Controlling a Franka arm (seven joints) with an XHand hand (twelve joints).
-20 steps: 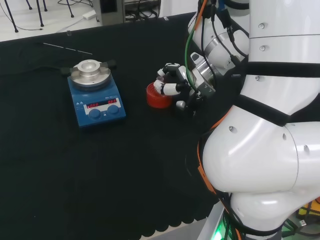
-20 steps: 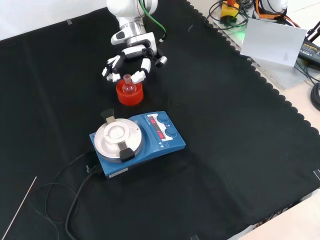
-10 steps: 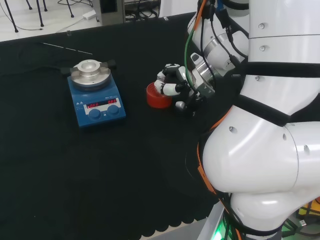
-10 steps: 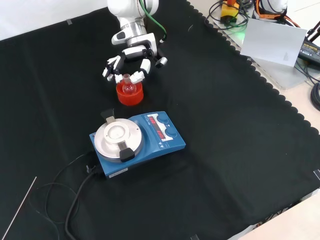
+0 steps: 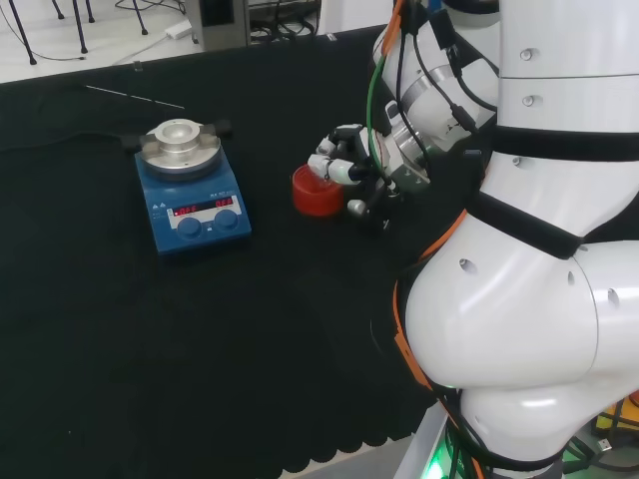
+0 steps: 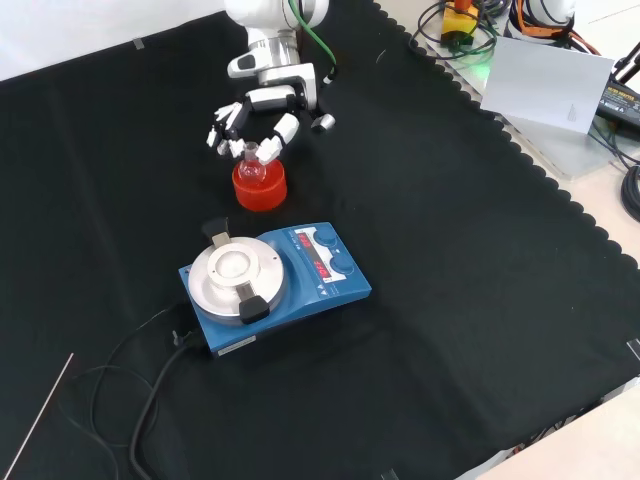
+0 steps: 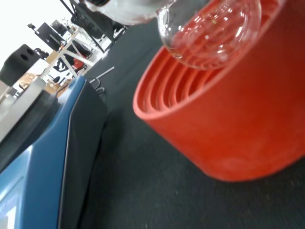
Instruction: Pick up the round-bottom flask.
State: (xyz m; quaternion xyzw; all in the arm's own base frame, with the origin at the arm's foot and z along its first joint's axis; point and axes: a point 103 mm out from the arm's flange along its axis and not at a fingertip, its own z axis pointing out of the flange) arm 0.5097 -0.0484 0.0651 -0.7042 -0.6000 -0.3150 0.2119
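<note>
A small clear round-bottom flask (image 6: 250,167) hangs with its bulb just over a red ribbed ring stand (image 6: 261,189). The hand (image 6: 256,108) is above it in the front view, fingers curled round the flask's neck. In the wrist view the glass bulb (image 7: 209,28) sits a little above the stand's ribbed inside (image 7: 224,124), and a blurred white part of the hand (image 7: 125,8) is at the neck. The head view has the hand (image 5: 344,166) over the right side of the red stand (image 5: 316,193); the flask is hard to make out there.
A blue stirrer plate (image 6: 275,280) with a round metal top stands near the stand, to its left in the head view (image 5: 190,195). Its black cable (image 6: 130,395) trails over the cloth. A thin rod (image 5: 135,97) lies at the far side. Boxes and cables (image 6: 545,85) sit beyond the scalloped cloth edge.
The hand has risen a little with the flask, and the bulb has come up off the red stand. The stand and the stirrer plate have stayed put.
</note>
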